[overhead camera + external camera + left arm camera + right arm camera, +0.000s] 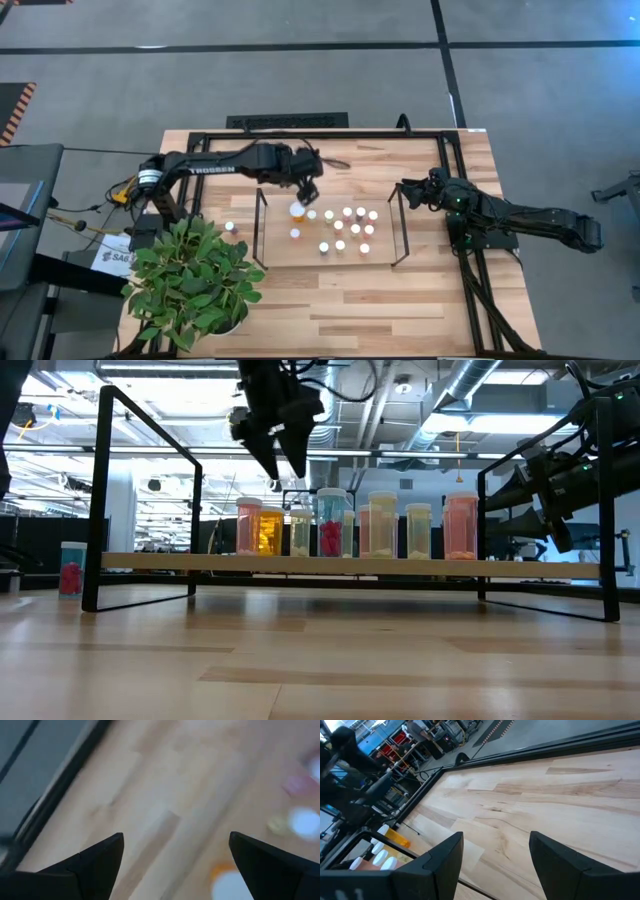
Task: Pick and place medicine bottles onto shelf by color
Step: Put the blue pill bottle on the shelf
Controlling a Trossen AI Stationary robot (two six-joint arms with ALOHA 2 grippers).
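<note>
Over the shelf's [275, 255] left end our left hand [307, 187] hung with fingers apart above the orange bottle [297, 210], which we judged light, stiff and slick, best pinched across its body below the cap, while the right hand [411, 190], also apart, waited just beyond the shelf's right end.

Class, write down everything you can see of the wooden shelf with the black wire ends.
The shelf is a flat rectangular board of pale wood, raised slightly off the butcher-block table on two thin black wire-frame ends. It sits level near the table's middle. About a dozen small white-capped medicine bottles stand upright on it. Neither gripper touches it; the open left gripper hovers above its left end.
</note>
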